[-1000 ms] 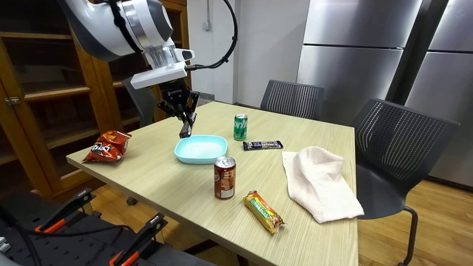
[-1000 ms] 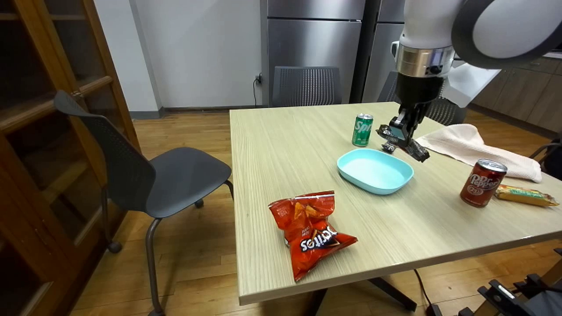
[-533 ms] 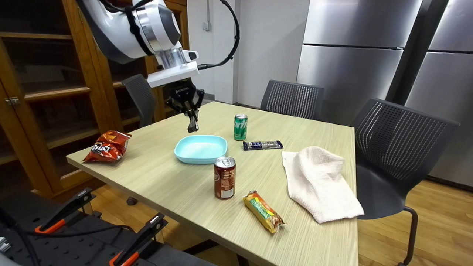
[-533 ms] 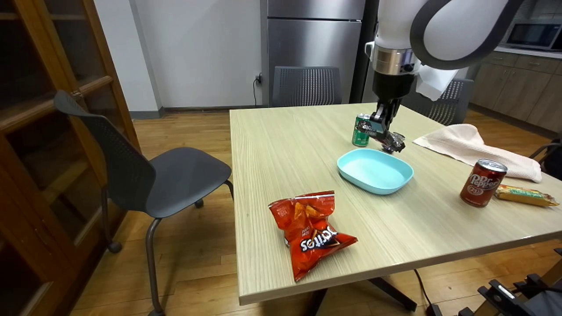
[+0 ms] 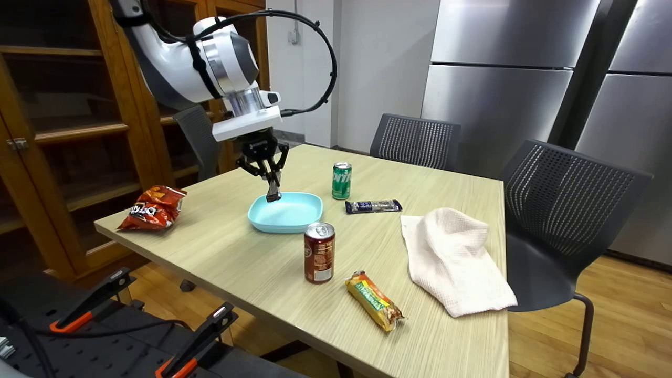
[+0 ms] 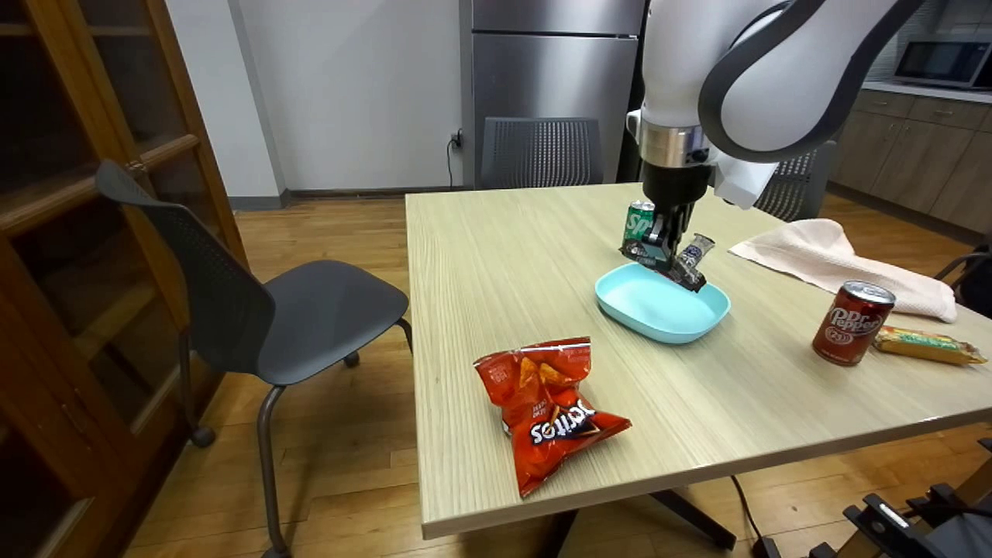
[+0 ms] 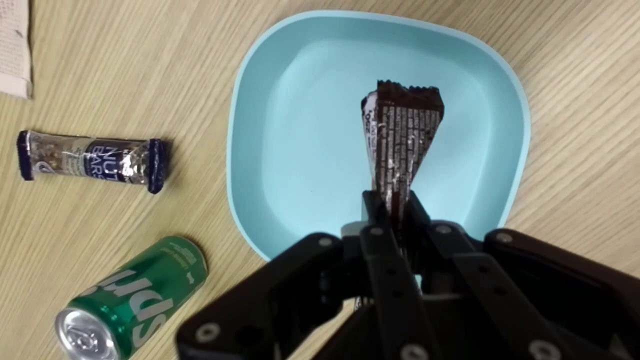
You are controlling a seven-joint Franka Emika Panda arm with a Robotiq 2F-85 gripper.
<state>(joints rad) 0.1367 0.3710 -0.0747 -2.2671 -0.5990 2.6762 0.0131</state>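
- The gripper (image 7: 393, 206) is clamping the dark bar (image 7: 405, 127); its jaws are standing nearly together, with only the pinched bar filling the narrow gap.
- In the wrist view, the jaws are squeezing the dark bar partway along, and the crimped end is flaring out beyond them, showing dense pale print.
- The dark bar is hanging over the blue tray (image 7: 305, 150); whether it is touching the tray cannot be told from these views.
- In an exterior view, the white arm (image 5: 231, 60) is reaching down to the gripper, and a black cable (image 5: 334, 68) is looping out beside it.
- In an exterior view, the Sprite (image 6: 638, 221) is standing upright on the table (image 6: 488, 271), near the tray and partly hidden behind the gripper.
- The nut bar (image 7: 92, 159) is lying flat between the Sprite and the towel (image 5: 462, 262), touching neither.
- The towel is lying bunched by the table's edge, next to a dark chair (image 5: 569, 215).
- In both exterior views, the Dr Pepper (image 6: 852, 324) is standing upright near the tray, well apart from the Sprite.
- The yellow bar (image 5: 374, 302) is lying flat on the table, just beside the Dr Pepper.
- The red chip bag (image 6: 549, 418) is resting near the table's corner, well apart from the tray.
- In an exterior view, a steel fridge (image 6: 554, 108) is standing beyond the table.
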